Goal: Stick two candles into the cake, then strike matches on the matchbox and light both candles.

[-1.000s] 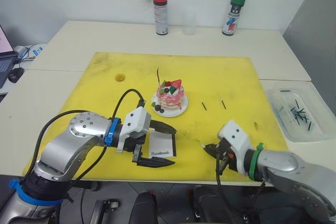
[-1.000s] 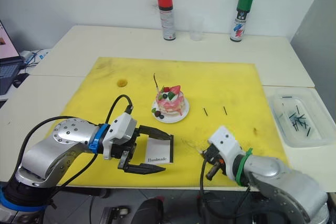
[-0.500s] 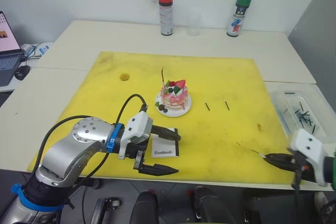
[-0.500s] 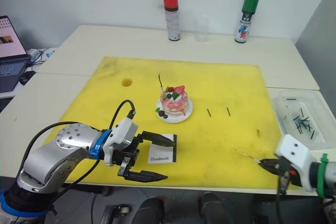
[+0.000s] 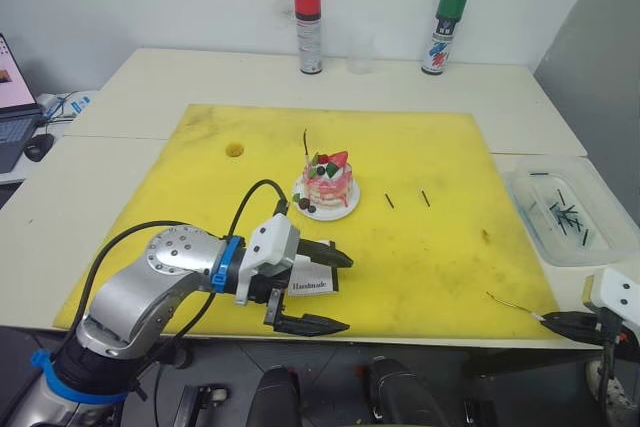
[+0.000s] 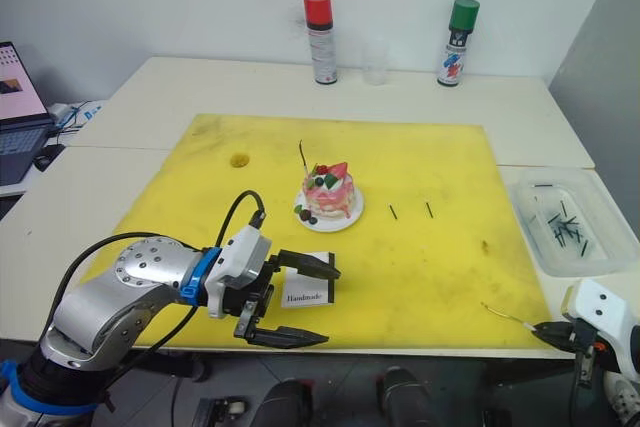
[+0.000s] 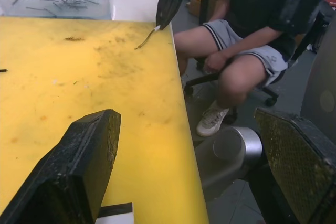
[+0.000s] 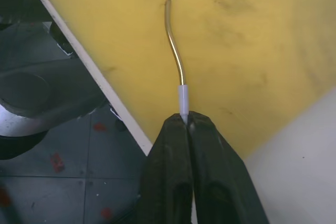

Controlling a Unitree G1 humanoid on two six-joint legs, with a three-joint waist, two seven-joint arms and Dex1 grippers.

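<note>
Your left hand low and level, black fingers spread wide apart, forearm bent inward, your right hand reaching inward, fingertips pinched tightly together

Evenly, brightly lit from overhead; soft shadows, no glare; nearest jaws blurred in wrist views.

Cake mid-mat, matchbox before it, matches right.
</note>
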